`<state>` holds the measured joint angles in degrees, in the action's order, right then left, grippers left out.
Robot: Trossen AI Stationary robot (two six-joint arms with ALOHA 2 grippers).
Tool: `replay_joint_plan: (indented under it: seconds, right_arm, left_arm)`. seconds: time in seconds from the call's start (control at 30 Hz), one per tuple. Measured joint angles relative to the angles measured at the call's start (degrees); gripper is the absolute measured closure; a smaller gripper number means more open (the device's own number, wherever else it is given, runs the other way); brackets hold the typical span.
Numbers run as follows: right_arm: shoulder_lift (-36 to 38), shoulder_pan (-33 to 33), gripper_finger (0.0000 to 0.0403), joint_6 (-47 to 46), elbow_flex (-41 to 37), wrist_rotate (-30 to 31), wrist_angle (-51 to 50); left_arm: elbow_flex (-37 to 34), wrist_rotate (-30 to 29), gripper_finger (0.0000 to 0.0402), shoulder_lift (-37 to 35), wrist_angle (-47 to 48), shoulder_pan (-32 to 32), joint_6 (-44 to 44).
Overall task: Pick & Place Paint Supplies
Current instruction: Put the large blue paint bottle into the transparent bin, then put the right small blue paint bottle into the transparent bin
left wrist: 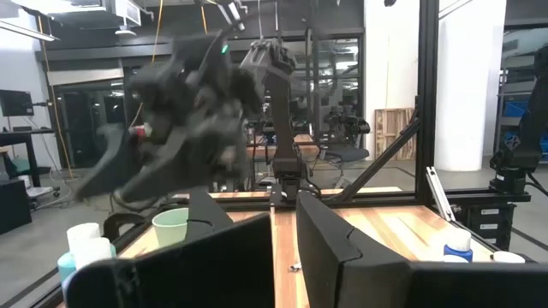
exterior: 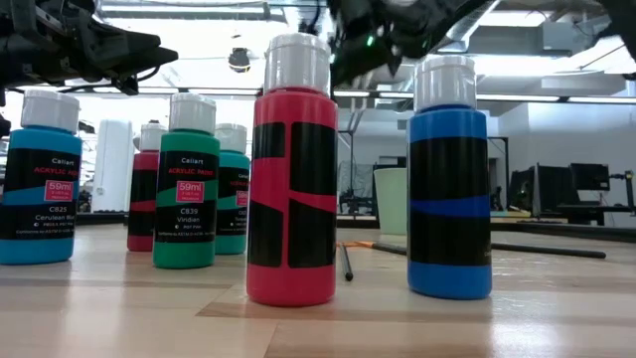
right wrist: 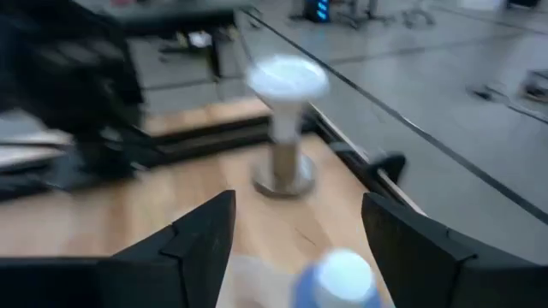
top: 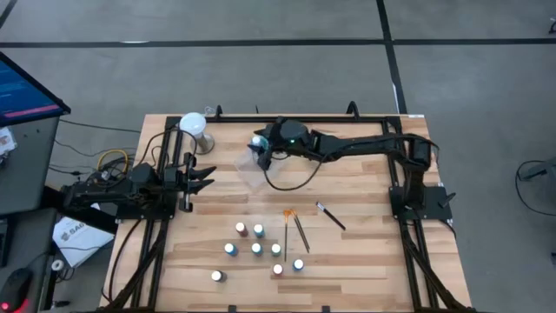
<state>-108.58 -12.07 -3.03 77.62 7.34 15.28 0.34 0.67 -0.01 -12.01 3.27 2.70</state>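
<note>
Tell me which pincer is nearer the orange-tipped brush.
Right. The right pincer hangs over the clear tray, up-table from the orange-tipped brush. The left pincer waits farther off, toward the table's left edge.

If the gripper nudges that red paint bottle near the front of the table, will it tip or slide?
The red paint bottle stands upright, tall and narrow under a white cap, so a high push would probably tip it. A low push may slide it on the smooth wooden table. Being round, it would likely roll once down.

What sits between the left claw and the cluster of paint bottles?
Nothing: in the high view only bare table lies between the left claw and the nearest paint bottles.
</note>
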Motion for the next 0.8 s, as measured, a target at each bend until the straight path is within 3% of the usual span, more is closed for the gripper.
replay_joint_plan:
  seconds: [0.17,0.3,0.57,0.8]
  right_arm:
    - [6.76,2.11,0.0155,1.64,-0.02,-1.94,-0.95]
    - [13.46,4.36,0.0154,1.9,0.0,-7.45,-5.7]
    - [23.97,12.08,0.0154,-0.54,0.0,-16.52,-21.38]
    - [27.38,22.69,0.0154,-11.62,0.0,-16.37,-39.83]
  left_arm:
    - [0.0,0.0,0.0401,0.0,-0.03,0.01,0.0]
    - [0.01,0.0,0.0401,0.0,-0.09,0.0,0.0]
    - [0.01,0.0,0.0401,0.0,-0.5,0.02,-0.01]
    - [0.0,0.0,0.0401,0.0,-0.5,0.02,0.0]
